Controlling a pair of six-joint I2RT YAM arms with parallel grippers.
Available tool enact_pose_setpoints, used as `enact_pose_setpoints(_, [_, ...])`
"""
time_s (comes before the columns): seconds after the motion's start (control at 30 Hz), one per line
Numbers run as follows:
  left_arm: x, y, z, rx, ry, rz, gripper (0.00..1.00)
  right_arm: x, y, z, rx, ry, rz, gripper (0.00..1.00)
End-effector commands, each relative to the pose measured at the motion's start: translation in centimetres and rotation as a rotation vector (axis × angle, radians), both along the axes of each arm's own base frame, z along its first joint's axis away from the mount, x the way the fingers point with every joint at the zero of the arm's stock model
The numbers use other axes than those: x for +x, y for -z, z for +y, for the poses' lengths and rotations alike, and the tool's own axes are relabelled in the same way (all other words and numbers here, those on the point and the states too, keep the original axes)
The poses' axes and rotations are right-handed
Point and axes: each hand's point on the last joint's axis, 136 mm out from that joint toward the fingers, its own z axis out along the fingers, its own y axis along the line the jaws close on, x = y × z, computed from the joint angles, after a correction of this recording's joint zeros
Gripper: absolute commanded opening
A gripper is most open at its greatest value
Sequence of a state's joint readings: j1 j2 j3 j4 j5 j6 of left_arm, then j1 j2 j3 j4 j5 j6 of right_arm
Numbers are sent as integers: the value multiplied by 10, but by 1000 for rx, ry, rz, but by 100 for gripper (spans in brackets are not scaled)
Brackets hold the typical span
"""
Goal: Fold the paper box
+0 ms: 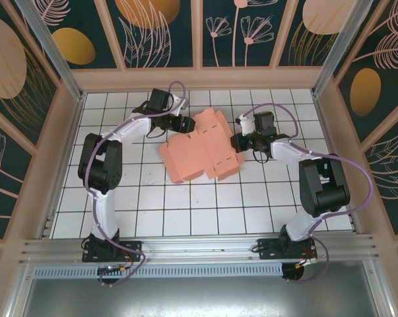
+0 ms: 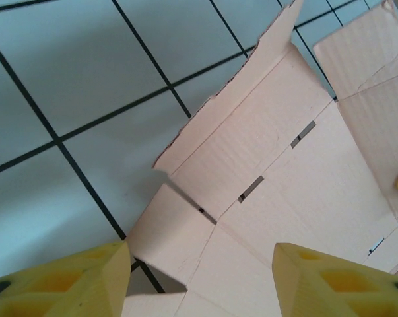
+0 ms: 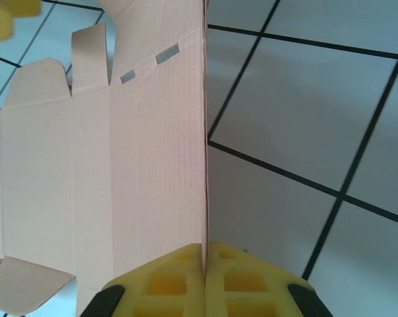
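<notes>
There is one salmon-pink thin cardboard cut-out sheet point(image 1: 200, 153) with flaps and creases, on one white tiled tabletop point(image 1: 185, 211) ruled with black lines. Two white-and-black robot arms stand at the near edge: the left arm point(image 1: 101, 165) and the right arm point(image 1: 323, 185). There are two yellow-fingered pincers, one per arm: the left pincer point(image 2: 200, 264) and the right pincer point(image 3: 204, 249).

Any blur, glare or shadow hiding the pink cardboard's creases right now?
Top external: even light, no glare, salmon-pink cardboard box sharp. Left wrist: creases crisp, near yellow fingers soft, faint flap shadow on tiles. Right wrist: sharp, soft shadow beside the pinched edge.
</notes>
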State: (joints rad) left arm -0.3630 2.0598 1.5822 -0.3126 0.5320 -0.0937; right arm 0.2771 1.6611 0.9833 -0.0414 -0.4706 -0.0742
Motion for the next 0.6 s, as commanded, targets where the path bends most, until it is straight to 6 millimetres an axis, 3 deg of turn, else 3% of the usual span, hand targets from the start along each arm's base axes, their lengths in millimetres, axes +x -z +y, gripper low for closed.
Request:
enact_pose_setpoints(0.0, [-7, 9, -2, 26, 63, 16, 56, -8, -16, 7, 38, -58, -33, 0])
enact_pose_setpoints(0.4, [10, 31, 13, 83, -9, 14, 57, -12, -16, 8, 35, -76, -23, 0])
enact_pose_setpoints(0.57, [10, 37, 8, 52, 7, 38, 57, -12, -14, 9, 33, -79, -16, 0])
